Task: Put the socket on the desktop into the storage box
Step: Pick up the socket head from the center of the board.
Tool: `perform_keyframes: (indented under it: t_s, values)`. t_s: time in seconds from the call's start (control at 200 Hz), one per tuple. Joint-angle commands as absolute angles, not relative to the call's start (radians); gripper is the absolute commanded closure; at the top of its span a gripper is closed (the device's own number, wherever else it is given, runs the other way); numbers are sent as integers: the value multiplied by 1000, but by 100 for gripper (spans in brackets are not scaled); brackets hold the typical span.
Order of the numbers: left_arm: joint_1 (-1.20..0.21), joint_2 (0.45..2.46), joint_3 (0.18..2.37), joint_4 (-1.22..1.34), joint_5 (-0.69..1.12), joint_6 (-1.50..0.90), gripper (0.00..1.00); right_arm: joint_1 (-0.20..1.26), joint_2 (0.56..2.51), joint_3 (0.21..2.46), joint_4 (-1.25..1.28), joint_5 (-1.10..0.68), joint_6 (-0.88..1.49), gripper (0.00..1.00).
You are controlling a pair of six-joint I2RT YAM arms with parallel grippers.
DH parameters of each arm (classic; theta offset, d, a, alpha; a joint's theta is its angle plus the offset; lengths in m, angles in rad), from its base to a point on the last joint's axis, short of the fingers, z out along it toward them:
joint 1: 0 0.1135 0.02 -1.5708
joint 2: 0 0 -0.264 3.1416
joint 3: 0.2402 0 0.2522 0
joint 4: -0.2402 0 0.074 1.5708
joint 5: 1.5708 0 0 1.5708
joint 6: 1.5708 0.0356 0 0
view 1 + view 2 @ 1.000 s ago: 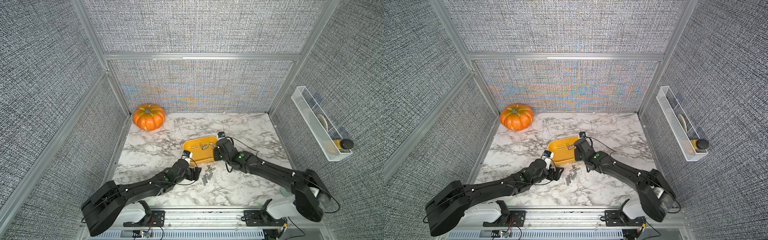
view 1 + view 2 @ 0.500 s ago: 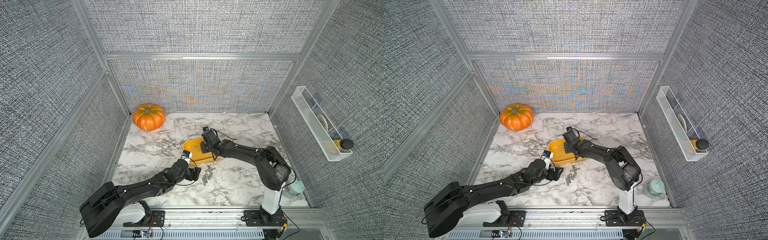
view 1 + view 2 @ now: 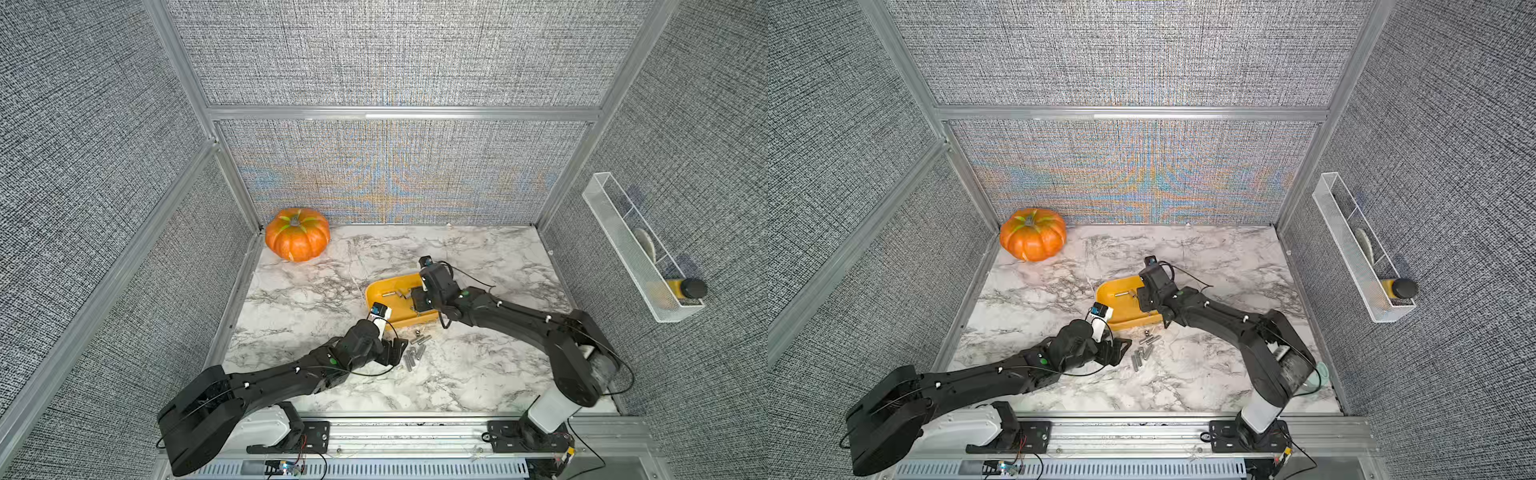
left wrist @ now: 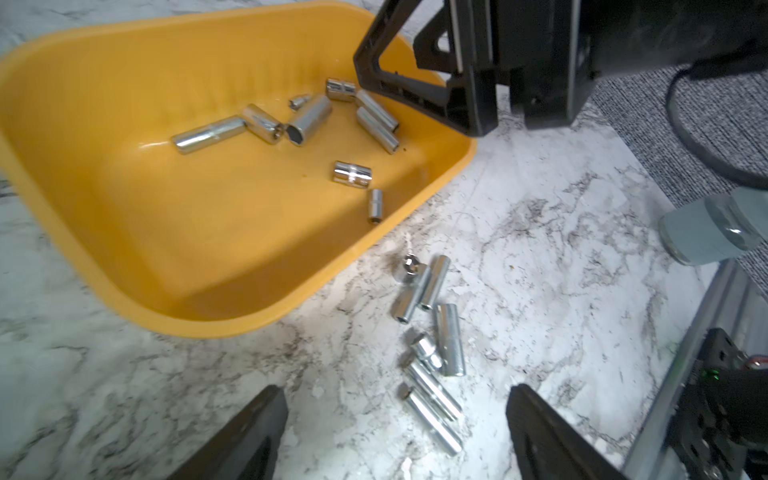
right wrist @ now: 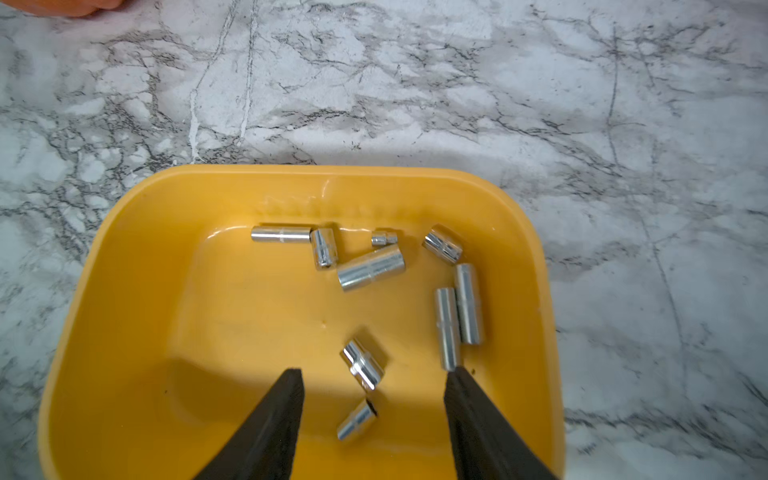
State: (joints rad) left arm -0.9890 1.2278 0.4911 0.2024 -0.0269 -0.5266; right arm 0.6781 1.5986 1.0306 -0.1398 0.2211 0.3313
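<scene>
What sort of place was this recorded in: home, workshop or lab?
Probably a lab robot test cell: grey fabric walls on a metal frame enclose a marble-look tabletop, and the left arm and right arm sit on a rail.

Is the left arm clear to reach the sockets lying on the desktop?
Likely yes: the left gripper hangs open beside the loose sockets on the desktop, nothing between; the right gripper is over the storage box.

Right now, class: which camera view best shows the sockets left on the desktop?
The left wrist view: the loose sockets lie large and individually distinct. In both top views they are a tiny grey cluster. The right wrist view shows none of them.
</scene>
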Motion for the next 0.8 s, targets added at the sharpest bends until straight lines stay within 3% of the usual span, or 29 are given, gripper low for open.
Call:
perform_keyframes:
  t_s: [0.0,0.26,0.545,0.796]
  values:
    - [-1071,1266,548,162,-78,-519,23,648,1474,937,-115,220,349,41]
    - [-1219,1460,726,20,-168,-545,34,379,1111,601,-31,-86,407,46]
    - [-1231,1632,900,-128,-233,-532,65,302,985,425,33,-2,467,50]
    - [-1230,1754,1015,-231,-304,-533,70,302,961,400,44,28,476,50]
